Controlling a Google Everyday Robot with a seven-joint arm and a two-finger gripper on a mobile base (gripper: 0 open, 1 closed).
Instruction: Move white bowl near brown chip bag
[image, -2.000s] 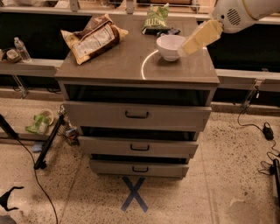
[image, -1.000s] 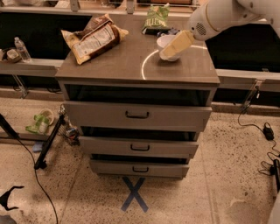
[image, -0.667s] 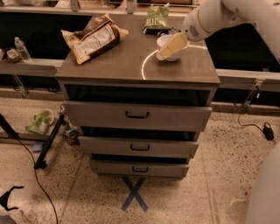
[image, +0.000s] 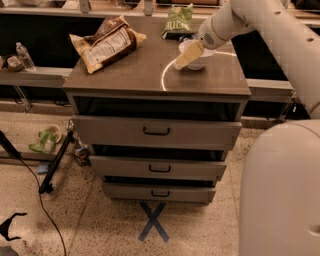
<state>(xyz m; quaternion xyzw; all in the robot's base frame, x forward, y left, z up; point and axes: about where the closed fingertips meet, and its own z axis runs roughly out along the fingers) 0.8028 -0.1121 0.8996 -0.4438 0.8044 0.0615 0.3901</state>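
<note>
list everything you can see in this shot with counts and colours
brown chip bag: one, brown and tan with a white label, back left of the cabinet top
green chip bag: one, green, back edge of the top, right of centre
white bowl: one, white, right side of the top, in front of the green bag
drawer cabinet: one, grey-brown, three drawers, centre of view
tape cross: one, blue, floor in front of the cabinet
water bottle: one, clear, ledge at far left
arm: one, white, reaching in from upper right
hand: one, tan, at the bowl's left side
</note>
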